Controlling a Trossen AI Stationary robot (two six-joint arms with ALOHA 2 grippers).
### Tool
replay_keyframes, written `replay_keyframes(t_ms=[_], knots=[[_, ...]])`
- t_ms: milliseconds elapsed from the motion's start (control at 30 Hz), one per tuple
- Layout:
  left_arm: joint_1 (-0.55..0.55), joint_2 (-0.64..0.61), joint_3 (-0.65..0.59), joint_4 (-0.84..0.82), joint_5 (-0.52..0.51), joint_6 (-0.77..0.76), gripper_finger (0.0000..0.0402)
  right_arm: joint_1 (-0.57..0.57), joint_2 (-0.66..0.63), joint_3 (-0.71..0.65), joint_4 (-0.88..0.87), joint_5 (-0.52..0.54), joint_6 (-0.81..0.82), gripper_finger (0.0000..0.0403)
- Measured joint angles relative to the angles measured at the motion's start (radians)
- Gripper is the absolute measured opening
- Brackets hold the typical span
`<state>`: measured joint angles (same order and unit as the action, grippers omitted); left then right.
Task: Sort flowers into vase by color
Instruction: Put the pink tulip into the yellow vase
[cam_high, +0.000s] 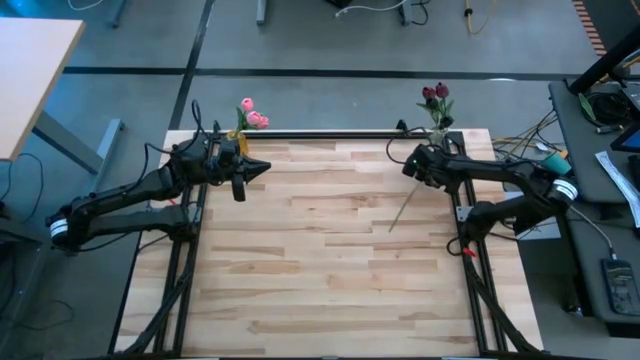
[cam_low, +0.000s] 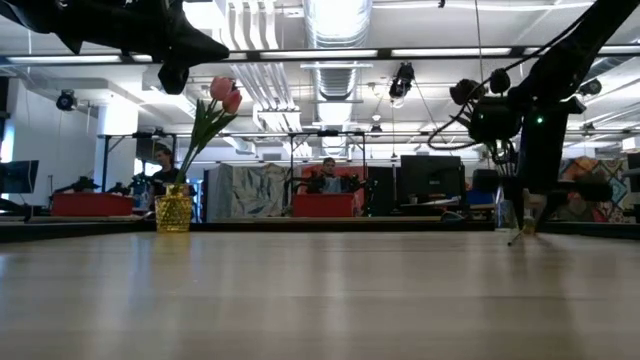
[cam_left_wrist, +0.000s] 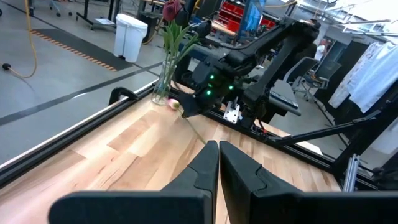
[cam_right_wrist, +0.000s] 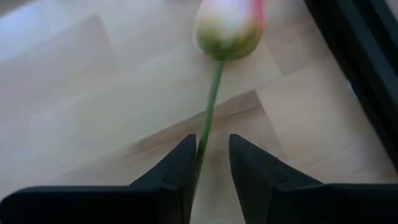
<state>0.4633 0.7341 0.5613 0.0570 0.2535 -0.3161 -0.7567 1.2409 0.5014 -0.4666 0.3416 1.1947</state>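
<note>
A single pink tulip lies flat on the table near the far right corner, its head (cam_right_wrist: 229, 25) toward the clear vase (cam_left_wrist: 163, 81) of maroon tulips (cam_high: 436, 97) and its stem (cam_high: 402, 208) running toward the near edge. My right gripper (cam_right_wrist: 211, 140) is low over this stem just behind the head, open by a narrow gap with one finger on each side of the stem. A yellow vase (cam_low: 173, 211) at the far left holds pink tulips (cam_high: 251, 114). My left gripper (cam_left_wrist: 218, 146) is shut and empty, raised beside the yellow vase. My right gripper comes from above with its fingers along either side of the pink tulip's stem (cam_right_wrist: 209, 118), a little below the head. The stem runs close against the inner side of one finger (cam_right_wrist: 186, 165). I cannot tell whether it touches. The tulip lies on the table.
A black rail (cam_high: 330, 133) runs along the table's far edge between the two vases. Black frame bars (cam_high: 185, 250) flank the left and right sides. The wide wooden middle and near part of the table (cam_high: 320, 280) is bare. People sit at desks far behind the table.
</note>
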Motion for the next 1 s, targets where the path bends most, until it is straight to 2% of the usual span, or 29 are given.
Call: replay_keyframes(t_ms=[267,400,533,733,867,1000], knots=[[0.000,0.000,0.000,0.000,0.000,-0.001,0.0000,0.002,0.089,0.002,0.074,0.014,0.020,0.0051],[0.000,0.000,0.000,0.000,0.000,-0.020,0.0000,0.029,0.055,0.009,0.078,0.006,-0.021,0.0016],[0.000,0.000,0.000,0.001,0.007,-0.044,0.0000,0.076,-0.019,0.034,0.090,0.005,-0.088,0.0011],[-0.001,0.003,0.000,0.003,0.027,-0.068,0.0000,0.249,-0.117,0.086,0.143,0.049,-0.268,0.0010],[-0.002,0.012,0.000,0.013,0.054,-0.072,0.0000,0.411,-0.162,0.119,0.344,0.069,-0.493,0.0010],[-0.002,0.030,0.000,0.042,0.089,-0.095,0.0000,0.531,-0.163,0.168,0.557,0.079,-0.644,0.0010]])
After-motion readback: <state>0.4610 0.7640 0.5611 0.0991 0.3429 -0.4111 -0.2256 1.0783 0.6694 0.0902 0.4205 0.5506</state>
